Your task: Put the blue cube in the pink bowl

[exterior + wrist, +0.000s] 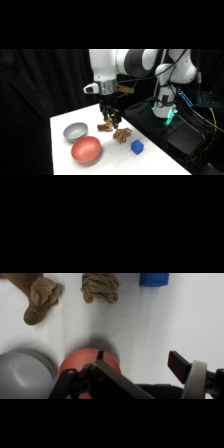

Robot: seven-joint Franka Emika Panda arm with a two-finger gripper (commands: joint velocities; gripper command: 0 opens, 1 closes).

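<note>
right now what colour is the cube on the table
Bright blue; the cube shows best in the side view.

The blue cube (137, 147) is small, solid and bright blue. It sits flat on the white bench (165, 167), lower centre-right of the side view, one corner turned toward the camera. In the wrist view it lies at the top edge, partly cut off. The pink bowl (86, 150) is round, salmon-red and matte. It stands upright with its mouth up, left of the cube and apart from it.
</note>
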